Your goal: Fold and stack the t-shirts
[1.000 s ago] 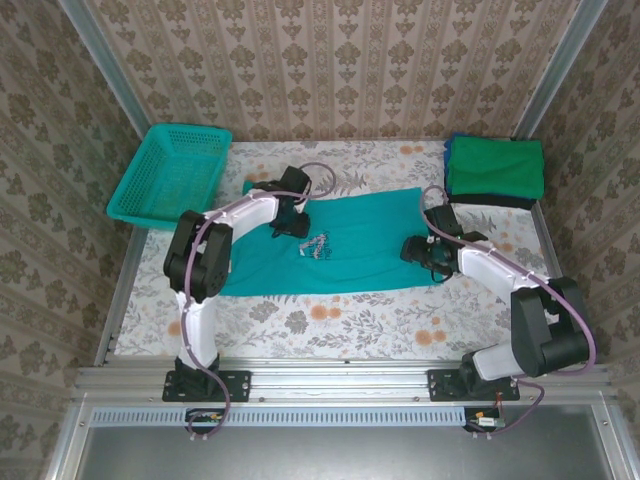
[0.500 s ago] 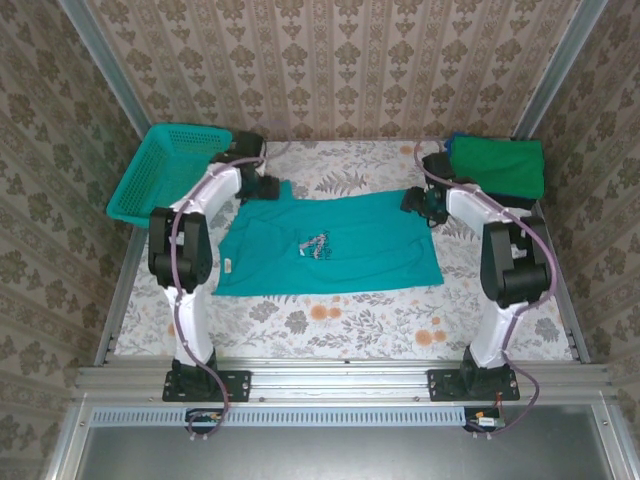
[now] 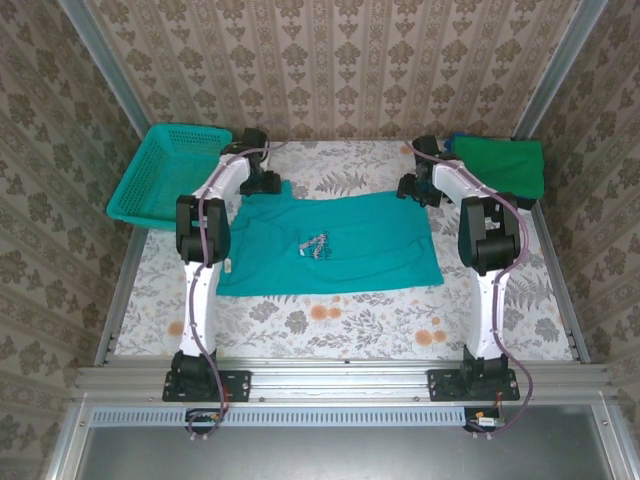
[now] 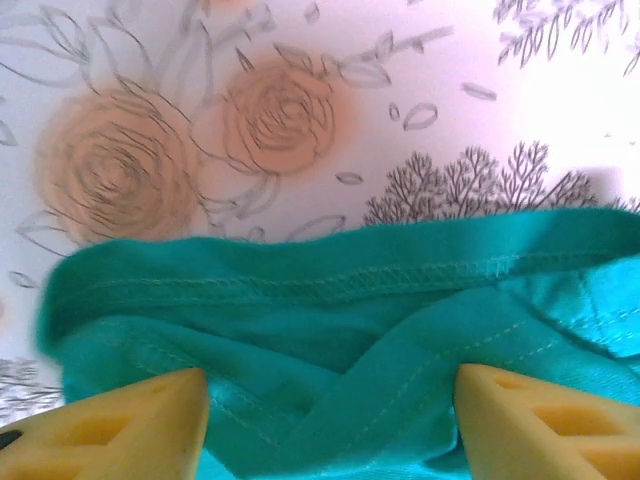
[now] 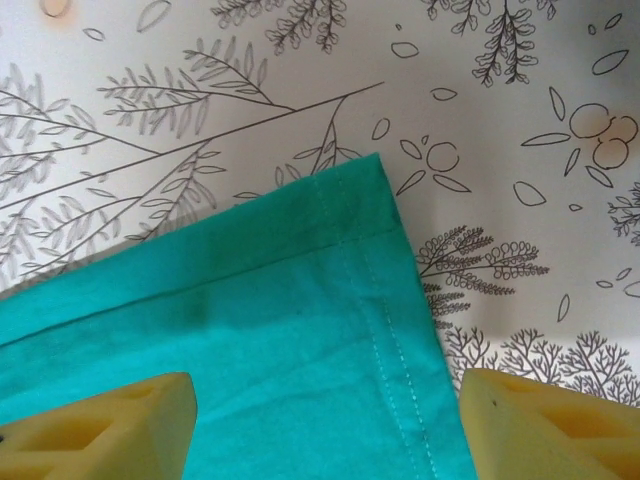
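The left gripper point(image 4: 330, 425) has its yellow fingers point(image 4: 125, 425) well apart and clamped on nothing. Between them lies a rumpled fold of the teal t-shirt point(image 4: 320, 320), with a stitched hem running across it and a second seam crossing below. The right gripper point(image 5: 325, 425) is spread just as wide, its fingers point(image 5: 105, 425) on either side of a flat, square corner of the same shirt with stitching along both edges. The bottom edge of each wrist view cuts the fingers off, so only their tips show, and the left wrist view is washed out at its upper right.

From above, the shirt lies spread in the middle of the floral tablecloth point(image 3: 330, 320), with a gripper at each of its far corners. The pale print on its chest is too small to read. At the far right corner sits a folded stack point(image 3: 495, 168), green on top, with blue and dark edges peeking out beneath. How many shirts lie there I cannot tell. A teal basket point(image 3: 170, 175) stands at the far left corner.
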You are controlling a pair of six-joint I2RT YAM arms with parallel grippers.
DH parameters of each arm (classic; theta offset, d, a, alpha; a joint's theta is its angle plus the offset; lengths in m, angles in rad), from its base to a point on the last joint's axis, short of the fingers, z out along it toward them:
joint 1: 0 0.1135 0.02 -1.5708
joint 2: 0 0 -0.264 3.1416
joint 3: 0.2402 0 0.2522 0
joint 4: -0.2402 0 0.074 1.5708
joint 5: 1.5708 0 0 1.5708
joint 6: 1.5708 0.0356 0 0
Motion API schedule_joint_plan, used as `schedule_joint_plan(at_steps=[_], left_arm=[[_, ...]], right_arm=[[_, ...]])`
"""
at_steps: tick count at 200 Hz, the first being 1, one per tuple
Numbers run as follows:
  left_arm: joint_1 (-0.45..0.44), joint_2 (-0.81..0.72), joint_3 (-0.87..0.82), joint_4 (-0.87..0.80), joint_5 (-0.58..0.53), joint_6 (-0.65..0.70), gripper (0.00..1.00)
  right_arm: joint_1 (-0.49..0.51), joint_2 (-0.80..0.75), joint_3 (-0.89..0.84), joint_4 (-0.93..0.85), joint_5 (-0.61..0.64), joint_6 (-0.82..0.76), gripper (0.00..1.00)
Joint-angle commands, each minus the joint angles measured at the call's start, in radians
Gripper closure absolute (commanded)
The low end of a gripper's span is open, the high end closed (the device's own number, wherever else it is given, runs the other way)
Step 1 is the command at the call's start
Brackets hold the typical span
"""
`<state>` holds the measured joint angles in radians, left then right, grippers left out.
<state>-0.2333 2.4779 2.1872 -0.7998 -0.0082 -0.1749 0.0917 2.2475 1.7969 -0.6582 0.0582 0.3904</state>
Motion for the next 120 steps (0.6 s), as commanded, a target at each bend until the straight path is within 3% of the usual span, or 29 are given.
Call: schedule_joint_plan(at_steps=[1, 29, 61, 82, 120], left_arm=[[0.018, 0.017, 0.039, -0.041, -0.014, 0.007, 0.32], [0.022, 0.052, 0.066, -0.053, 0.002, 0.012, 0.37], [0.022, 0.060, 0.066, -0.055, 0.021, 0.016, 0.55], [0.022, 0.056, 0.066, -0.053, 0.015, 0.023, 0.57], [0.028, 0.053, 0.081, -0.062, 0.040, 0.040, 0.88]], right_arm=[[-0.009, 0.039, 0.062, -0.093, 0.043, -0.023, 0.28], [-0.014, 0.099, 0.153, -0.152, 0.037, -0.026, 0.28], [-0.023, 0.172, 0.275, -0.196, 0.006, -0.028, 0.33], [-0.026, 0.222, 0.354, -0.246, -0.007, -0.028, 0.37], [-0.033, 0.248, 0.400, -0.261, -0.020, -0.034, 0.58]])
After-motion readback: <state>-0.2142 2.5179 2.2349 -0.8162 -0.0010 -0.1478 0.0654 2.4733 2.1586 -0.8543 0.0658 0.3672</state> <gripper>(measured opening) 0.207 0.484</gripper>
